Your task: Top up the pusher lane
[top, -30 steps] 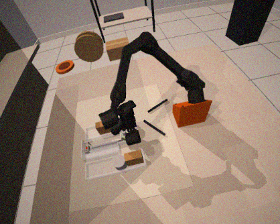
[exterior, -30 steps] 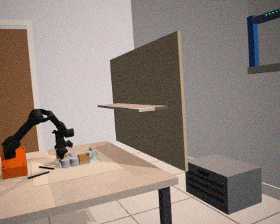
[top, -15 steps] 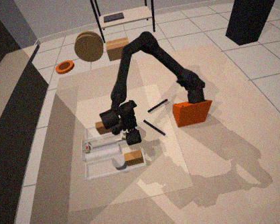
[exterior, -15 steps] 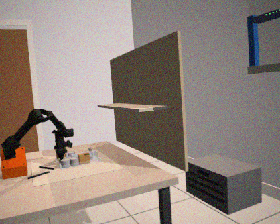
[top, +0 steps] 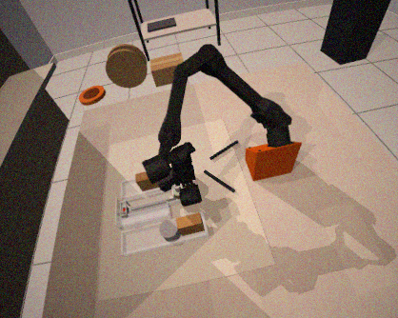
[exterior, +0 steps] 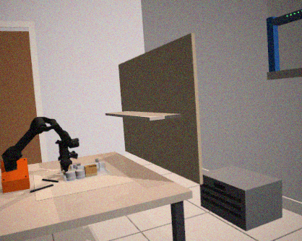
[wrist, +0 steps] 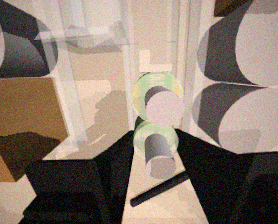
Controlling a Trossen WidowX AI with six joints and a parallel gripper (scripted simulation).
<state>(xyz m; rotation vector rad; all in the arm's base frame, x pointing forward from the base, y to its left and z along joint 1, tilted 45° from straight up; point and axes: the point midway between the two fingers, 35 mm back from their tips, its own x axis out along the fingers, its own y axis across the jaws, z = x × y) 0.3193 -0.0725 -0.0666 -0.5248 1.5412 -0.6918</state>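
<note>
We have the matching jar gripped at the lane mouth; insertion under way, release left.

Top: our gripper (top: 182,188) sits at the front end of the clear lane rack (top: 130,216), jar mostly hidden under it. Exterior: arm low over the rack, too small to tell more. Wrist: fingers clamped on the green jar (wrist: 157,145), which sits just in front of the lane jar (wrist: 160,102), seemingly touching. We judge seating behind the front stop and letting go remain.
</note>
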